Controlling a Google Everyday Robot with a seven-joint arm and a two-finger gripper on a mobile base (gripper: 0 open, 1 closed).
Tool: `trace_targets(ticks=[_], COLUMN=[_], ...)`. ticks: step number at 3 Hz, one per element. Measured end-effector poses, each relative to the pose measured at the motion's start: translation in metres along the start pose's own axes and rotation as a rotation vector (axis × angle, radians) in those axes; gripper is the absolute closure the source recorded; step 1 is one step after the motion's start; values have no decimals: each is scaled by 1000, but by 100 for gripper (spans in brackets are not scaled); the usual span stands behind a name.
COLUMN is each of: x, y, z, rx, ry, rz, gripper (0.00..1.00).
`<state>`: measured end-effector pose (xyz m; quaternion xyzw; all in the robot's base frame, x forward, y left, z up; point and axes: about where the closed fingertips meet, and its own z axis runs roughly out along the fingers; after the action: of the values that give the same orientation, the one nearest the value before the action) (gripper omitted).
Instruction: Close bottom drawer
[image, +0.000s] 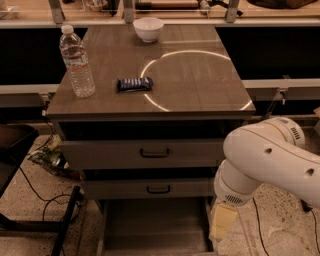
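The bottom drawer (150, 225) is pulled out toward me as a long grey tray under the cabinet. Its front panel and handle are below the picture's edge. My gripper (222, 224), a cream-coloured part at the end of the white arm (270, 160), hangs low at the tray's right side wall. I cannot tell whether it touches the drawer. The mid-sized drawer front (150, 189) and the tall top drawer front (150, 152) sit above it, each pushed in with a dark handle.
On the cabinet top (200, 85) stand a water bottle (77, 62), a white bowl (148, 28) and a dark packet (134, 84). Cables (35, 195) and a black stand leg (65, 220) lie on the floor at the left.
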<state>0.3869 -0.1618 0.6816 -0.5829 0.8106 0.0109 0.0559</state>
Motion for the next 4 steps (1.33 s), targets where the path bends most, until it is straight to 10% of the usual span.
trace_targets(ticks=[2, 4], x=[2, 69], y=[2, -2], z=[10, 78], rx=[-2, -21], ry=[-21, 21], rz=[15, 33], gripper=[0, 0])
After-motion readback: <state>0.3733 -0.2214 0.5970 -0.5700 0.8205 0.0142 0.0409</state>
